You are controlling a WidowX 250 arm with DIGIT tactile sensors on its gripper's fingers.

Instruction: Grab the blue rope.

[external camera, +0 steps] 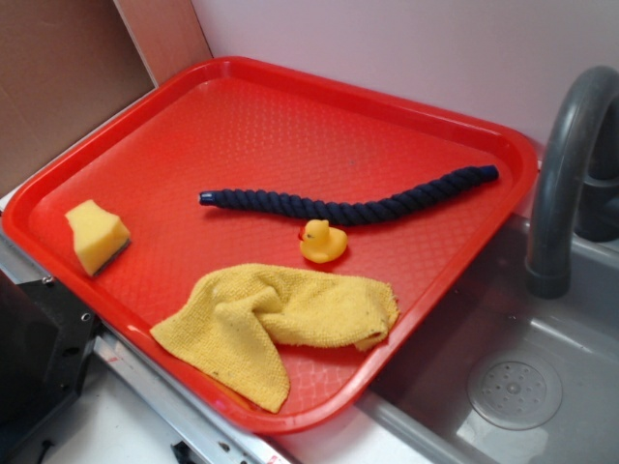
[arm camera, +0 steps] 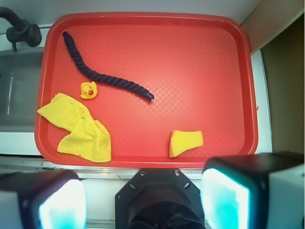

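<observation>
Rope: we see the blue rope (arm camera: 102,74) lying limp across the red tray (arm camera: 200,62), beside the duck (arm camera: 88,90), well apart from our claw (arm camera: 143,200), spread wide, empty.

Pale pink wall (external camera: 406,48) behind, grey sink (external camera: 503,387) with curved faucet (external camera: 561,184) — brown panel (external camera: 58,77) at left

This looks like a toy kitchen set up for robot trials. Ahead and to the left of the claw, a moulded grey plastic sink basin (external camera: 542,377) with a curved dark grey tap (external camera: 559,184) sits beside a red textured plastic tray (arm camera: 190,57). A pale pink wall (external camera: 406,48) stands beyond.
</observation>
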